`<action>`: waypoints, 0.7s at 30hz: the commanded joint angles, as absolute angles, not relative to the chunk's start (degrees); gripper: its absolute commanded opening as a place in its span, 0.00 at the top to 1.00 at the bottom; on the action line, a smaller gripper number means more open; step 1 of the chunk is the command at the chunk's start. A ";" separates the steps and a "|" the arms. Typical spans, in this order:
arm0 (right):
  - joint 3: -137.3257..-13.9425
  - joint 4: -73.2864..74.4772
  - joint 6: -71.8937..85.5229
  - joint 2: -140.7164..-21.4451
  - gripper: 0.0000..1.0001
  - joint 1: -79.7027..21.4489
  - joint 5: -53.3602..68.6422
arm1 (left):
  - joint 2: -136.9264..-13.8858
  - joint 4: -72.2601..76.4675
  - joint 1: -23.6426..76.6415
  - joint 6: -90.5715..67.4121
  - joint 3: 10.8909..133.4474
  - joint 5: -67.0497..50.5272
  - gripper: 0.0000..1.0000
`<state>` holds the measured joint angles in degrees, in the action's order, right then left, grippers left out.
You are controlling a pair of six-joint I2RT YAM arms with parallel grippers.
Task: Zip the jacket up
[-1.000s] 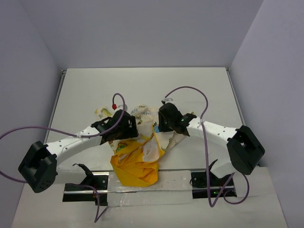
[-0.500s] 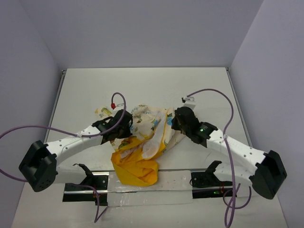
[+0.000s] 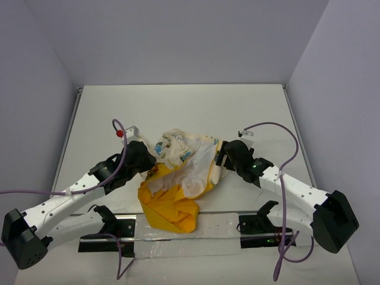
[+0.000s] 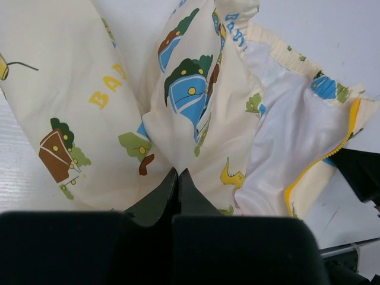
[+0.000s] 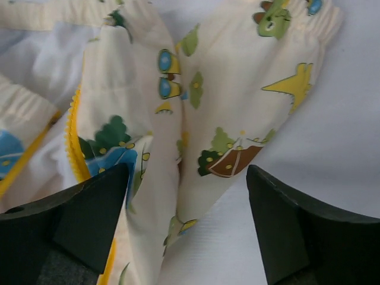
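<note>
The right arm has swung outward and the left has risen over the last second, and the jacket (image 3: pixel 184 163) has been drawn wider between them, so more of its white inner face now shows. The left gripper (image 4: pixel 177 181) has clamped shut on a fold of the cream printed cloth at the jacket's left edge. The right gripper (image 5: pixel 187 196) has let go. Its fingers stand wide apart with a sleeve lying loose between them, unpinched.

My reading is that this is spreading and regrasping, not zipping. The yellow zipper teeth (image 4: pixel 320 157) run along one open front edge, and I cannot make out the slider or the other half.

Nearest the bases, the yellow hood (image 3: pixel 169 211) bunches up over the mounting rail (image 3: pixel 219 222), so there is little room to pull toward the robot. The jacket's body lies at mid-table between the two grippers. Beyond it the table (image 3: pixel 178 107) offers bare surface up to the far wall, and either side has room before the left wall (image 3: pixel 35 89) and the right.
</note>
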<state>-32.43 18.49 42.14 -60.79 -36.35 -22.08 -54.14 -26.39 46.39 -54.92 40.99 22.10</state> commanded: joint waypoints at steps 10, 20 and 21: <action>-45.27 11.06 37.37 -62.28 0.00 -39.40 -7.70 | -55.18 -24.56 46.23 -56.61 41.33 22.64 1.00; -48.65 1.25 41.84 -75.23 0.03 -42.12 4.10 | -55.32 -25.86 46.29 -56.25 41.84 22.68 1.00; -49.27 1.02 42.13 -76.95 0.04 -42.19 4.50 | -55.20 -25.94 46.24 -56.27 41.81 22.69 1.00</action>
